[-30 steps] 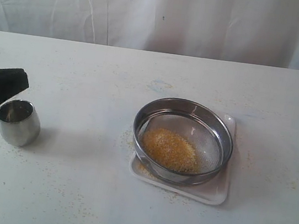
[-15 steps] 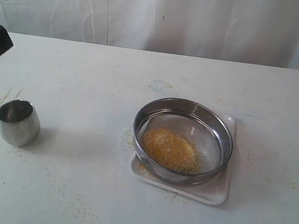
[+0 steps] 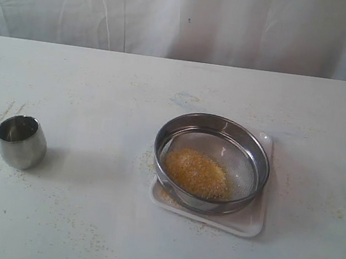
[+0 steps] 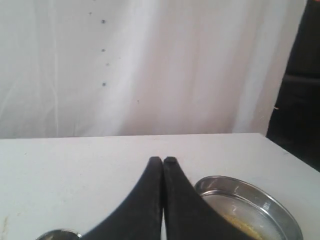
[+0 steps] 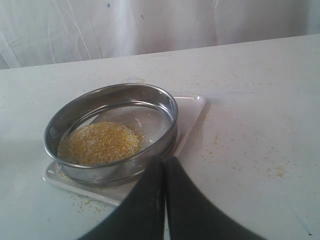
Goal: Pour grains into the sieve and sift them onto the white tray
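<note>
while left tool (image 4: 163,160) aims level, right tool (image 5: 164,161) tilts toward sieve (image 5: 122,171).

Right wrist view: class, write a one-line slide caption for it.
Grains heaped in a steel sieve resting on a white tray, seen past the shut right gripper.

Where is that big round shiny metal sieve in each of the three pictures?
Exterior view: large round steel sieve right of centre, sitting on the flat white square tray.
Left wrist view: sieve beside the shut black left gripper, cut off by the frame edge.
Right wrist view: sieve just beyond the shut black right gripper, whole.
Shared landmark: the golden-yellow grain heap inside it.
</note>
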